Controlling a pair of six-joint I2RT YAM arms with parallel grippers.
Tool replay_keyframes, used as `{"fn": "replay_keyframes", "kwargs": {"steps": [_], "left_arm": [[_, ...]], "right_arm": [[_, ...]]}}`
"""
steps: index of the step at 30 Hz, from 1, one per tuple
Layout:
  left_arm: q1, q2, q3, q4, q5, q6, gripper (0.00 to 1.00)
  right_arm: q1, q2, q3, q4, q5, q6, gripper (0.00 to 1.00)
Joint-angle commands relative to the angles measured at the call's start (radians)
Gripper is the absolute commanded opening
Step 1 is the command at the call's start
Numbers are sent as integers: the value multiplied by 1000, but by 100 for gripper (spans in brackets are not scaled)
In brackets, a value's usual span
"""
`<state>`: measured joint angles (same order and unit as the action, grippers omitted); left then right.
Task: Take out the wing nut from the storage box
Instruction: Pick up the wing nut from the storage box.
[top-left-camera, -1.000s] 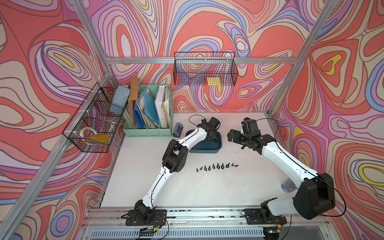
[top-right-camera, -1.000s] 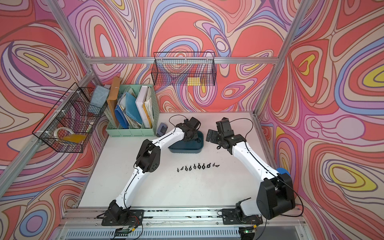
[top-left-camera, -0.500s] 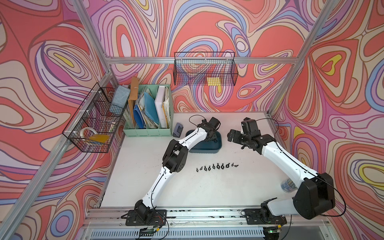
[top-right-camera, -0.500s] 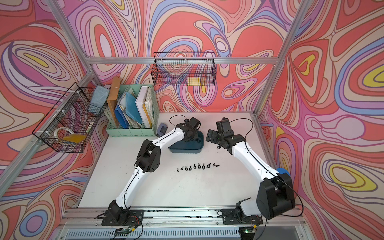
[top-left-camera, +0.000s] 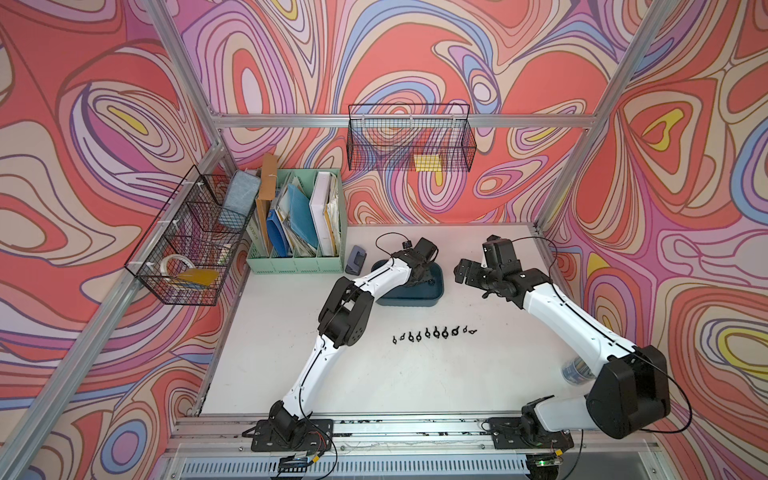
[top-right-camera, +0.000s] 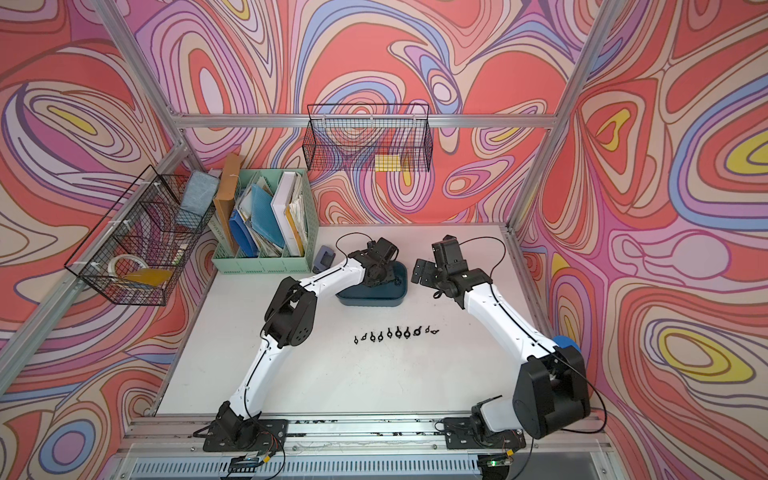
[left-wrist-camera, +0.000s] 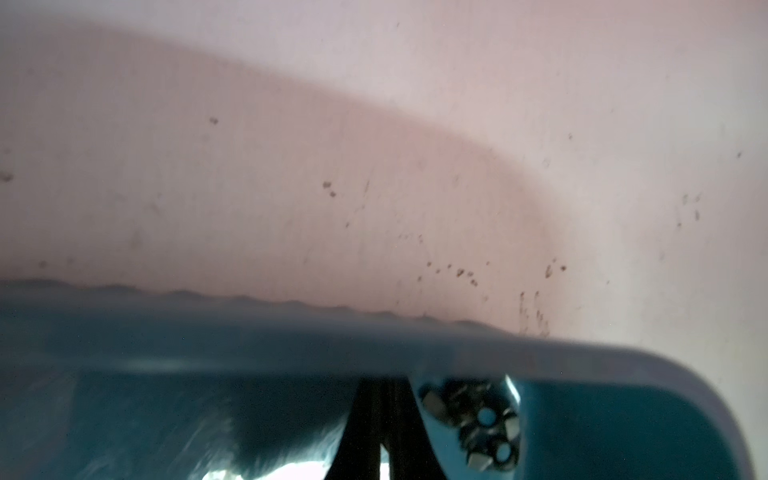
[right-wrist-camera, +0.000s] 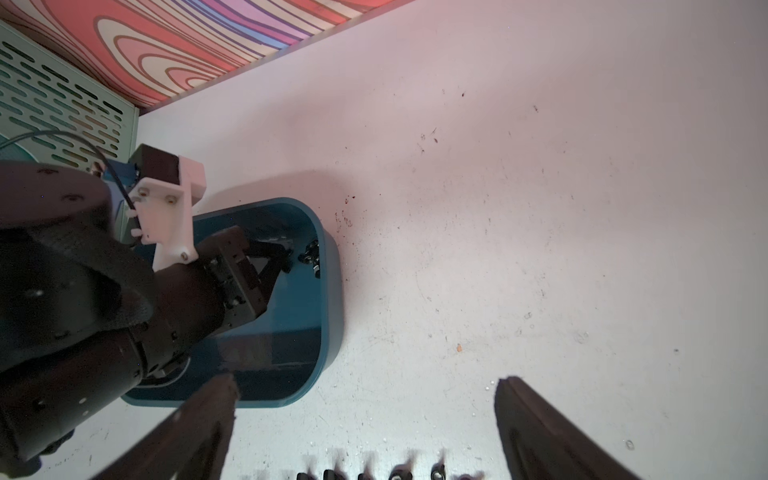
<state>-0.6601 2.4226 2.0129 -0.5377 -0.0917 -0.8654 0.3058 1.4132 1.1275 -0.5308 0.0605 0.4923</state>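
Teal plastic fills the lower part of my left wrist view: the storage box (left-wrist-camera: 291, 336), its rim a blurred band close to the lens, with the pale bench (left-wrist-camera: 415, 124) beyond it. My left fingers (left-wrist-camera: 376, 415) are down inside the box and pinched together. Their tips run up under that blurred rim, so I cannot make out whether anything sits between them. Just beside them a small cluster of silvery wing nuts (left-wrist-camera: 473, 419) lies on the box floor, against the end wall nearest my right arm. The right wrist view shows the same wing nuts (right-wrist-camera: 311, 258) only as dark specks. In both top views my left arm (top-left-camera: 386, 274) covers much of the box (top-left-camera: 415, 300) (top-right-camera: 374, 300) and hides the fingers themselves. My right fingers (top-left-camera: 466, 272) are spread wide and empty, hanging over the bench just beside the box; the right wrist view cuts them off at the frame edge. A row of small black fittings (top-left-camera: 434, 331) lies on the bench in front of the box, too small to name, and the right wrist view catches only the tops of those fittings (right-wrist-camera: 374, 473).
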Motion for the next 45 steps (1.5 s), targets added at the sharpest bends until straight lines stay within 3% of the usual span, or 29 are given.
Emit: {"fn": "replay_keyframes", "kwargs": {"steps": [1, 12, 26, 30, 45], "left_arm": [[16, -114, -112, 79, 48, 34, 0], [81, -437, -496, 302, 218, 109, 0], [124, -808, -902, 456, 332, 189, 0], [125, -879, -966, 465, 306, 174, 0], [126, -928, -1039, 518, 242, 94, 0]], "right_arm": [[-5, 16, 18, 14, -42, 6, 98], [18, 76, 70, 112, -228, 33, 90], [178, 302, 224, 207, -345, 142, 53], [199, 344, 219, 256, -403, 208, 39], [236, 392, 140, 406, -541, 434, 20]]}}
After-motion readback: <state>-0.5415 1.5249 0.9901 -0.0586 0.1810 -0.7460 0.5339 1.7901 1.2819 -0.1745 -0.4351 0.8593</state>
